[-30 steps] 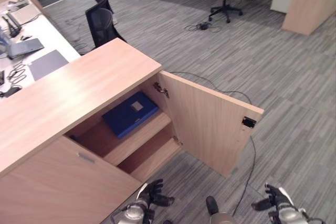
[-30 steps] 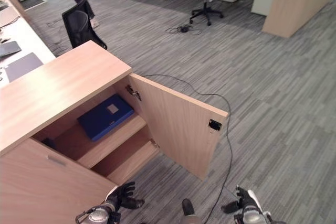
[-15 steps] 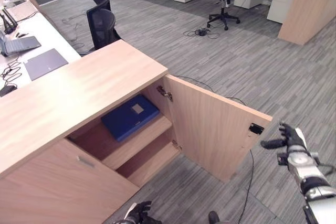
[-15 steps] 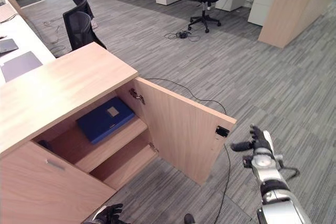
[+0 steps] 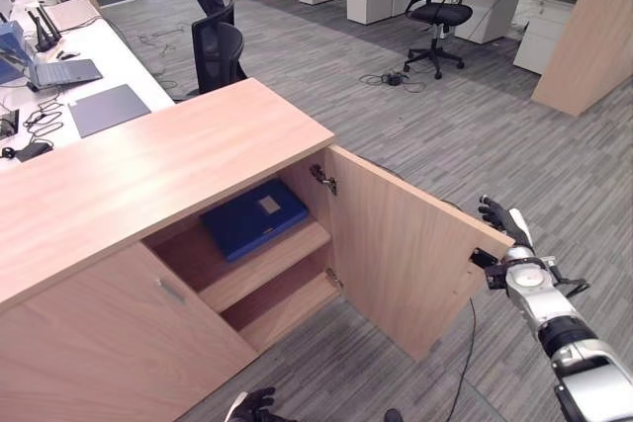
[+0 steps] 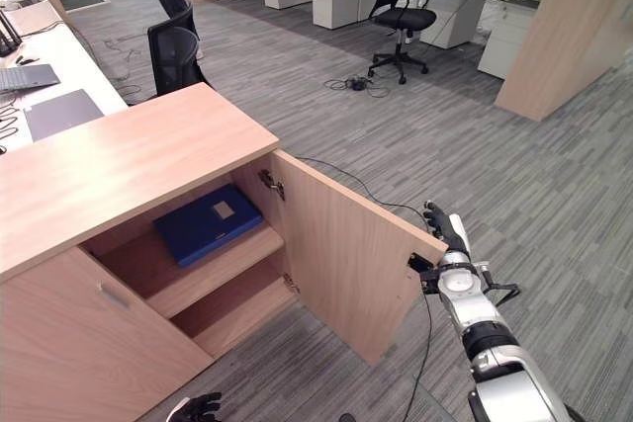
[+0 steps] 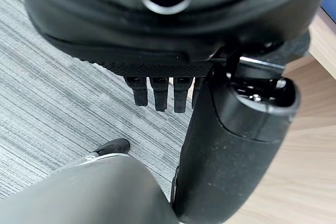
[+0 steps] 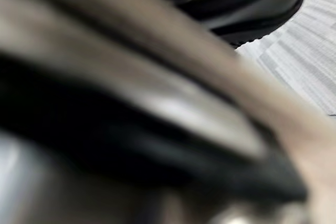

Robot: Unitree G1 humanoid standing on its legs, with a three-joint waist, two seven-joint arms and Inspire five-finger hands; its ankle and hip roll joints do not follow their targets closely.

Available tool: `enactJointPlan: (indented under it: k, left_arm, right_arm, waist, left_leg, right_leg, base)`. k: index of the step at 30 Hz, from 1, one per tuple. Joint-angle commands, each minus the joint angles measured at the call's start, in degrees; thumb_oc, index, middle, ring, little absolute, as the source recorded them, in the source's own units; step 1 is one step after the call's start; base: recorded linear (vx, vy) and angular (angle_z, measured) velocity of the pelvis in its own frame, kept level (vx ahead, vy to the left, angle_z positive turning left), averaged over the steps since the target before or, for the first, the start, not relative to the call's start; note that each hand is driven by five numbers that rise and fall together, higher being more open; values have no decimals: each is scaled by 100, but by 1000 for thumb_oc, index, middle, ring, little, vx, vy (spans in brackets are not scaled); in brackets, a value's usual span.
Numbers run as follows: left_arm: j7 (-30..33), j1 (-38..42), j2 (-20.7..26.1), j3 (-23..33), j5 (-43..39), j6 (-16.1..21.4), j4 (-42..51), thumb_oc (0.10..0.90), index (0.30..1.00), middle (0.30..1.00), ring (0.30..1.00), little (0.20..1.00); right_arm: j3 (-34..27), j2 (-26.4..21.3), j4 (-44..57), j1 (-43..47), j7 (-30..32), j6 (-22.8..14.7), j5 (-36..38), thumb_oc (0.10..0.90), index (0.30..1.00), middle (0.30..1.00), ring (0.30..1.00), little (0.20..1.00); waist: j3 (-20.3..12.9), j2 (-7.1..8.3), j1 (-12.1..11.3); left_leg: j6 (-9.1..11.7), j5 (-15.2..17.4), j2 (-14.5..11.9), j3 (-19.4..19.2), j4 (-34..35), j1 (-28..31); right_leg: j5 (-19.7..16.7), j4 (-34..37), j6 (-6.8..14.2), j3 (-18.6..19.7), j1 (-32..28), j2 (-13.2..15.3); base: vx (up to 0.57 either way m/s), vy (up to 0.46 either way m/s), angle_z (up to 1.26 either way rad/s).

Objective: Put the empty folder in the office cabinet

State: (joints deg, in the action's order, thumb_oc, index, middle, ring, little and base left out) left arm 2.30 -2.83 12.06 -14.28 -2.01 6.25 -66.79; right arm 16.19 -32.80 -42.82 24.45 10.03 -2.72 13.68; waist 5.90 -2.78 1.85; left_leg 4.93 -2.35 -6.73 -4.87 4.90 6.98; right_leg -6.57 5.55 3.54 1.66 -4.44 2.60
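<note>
The blue folder already lies flat on the upper shelf of the office cabinet, left of centre in the frame, its long axis running from lower left toward upper right and its far corner tucked under the cabinet top. What remains, by my reading, is closing the cabinet door, which stands swung wide open and juts toward the lower right of the frame, hinged at its left edge beside the folder. The right hand sits at the door's free outer edge, at right of centre, just by the small dark latch plate on the door's upper corner; its fingers look fairly straight and spread, holding nothing, though whether they touch the wood I cannot tell. The folder thus lies well to the left of this hand, across the whole width of the door. The left hand shows at the bottom edge of the frame, low and well apart from the cabinet, idle; its wrist view shows fingers hanging relaxed with nothing in them. The right hand is plainly the nearer one for pushing the door. Grey carpet lies open behind the door, and the folder sits inside the shelf's front edge, so the door's swing toward the cabinet looks unobstructed.
</note>
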Motion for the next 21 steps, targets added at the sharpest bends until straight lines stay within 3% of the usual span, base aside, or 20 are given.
enactJointPlan:
  k: [1, 8, 14, 21]
  left_arm:
    - [217, 314, 317, -249, 74, -10, -412, 800, 900, 900, 900, 900]
    - [244, 276, 332, -120, 87, 1, -318, 800, 900, 900, 900, 900]
    - [253, 275, 388, 84, 81, 51, -184, 800, 900, 900, 900, 900]
    - [166, 268, 408, 148, 169, 112, -165, 800, 900, 900, 900, 900]
  right_arm:
    - [292, 493, 677, 657, -232, -561, -140, 800, 900, 900, 900, 900]
    - [370, 447, 1369, 70, -540, -586, -249, 800, 900, 900, 900, 900]
    - [526, 112, 2623, -804, -1222, -655, -241, 800, 900, 900, 900, 900]
    - [1222, -391, 3517, -981, -2113, -674, -153, 800, 900, 900, 900, 900]
  waist:
    - [-208, 329, -225]
    - [-208, 329, -230]
    - [-168, 316, -209]
    - [-102, 350, -330]
  left_leg:
    - [77, 414, 25, 86, -32, 80]
    - [86, 387, 28, 187, -17, 47]
    - [131, 263, -14, 308, -6, -54]
    - [230, 162, -90, 530, -25, -171]
  right_leg:
    - [1175, -245, 467, -21, -390, 421]
    - [1182, -265, 478, -136, -398, 449]
    - [1172, -315, 461, -272, -337, 427]
    - [1234, -318, 441, -488, -374, 394]
  base:
    - [9, 12, 13]
    - [-9, 5, 11]
    - [-35, -24, 19]
    - [-30, -46, 16]
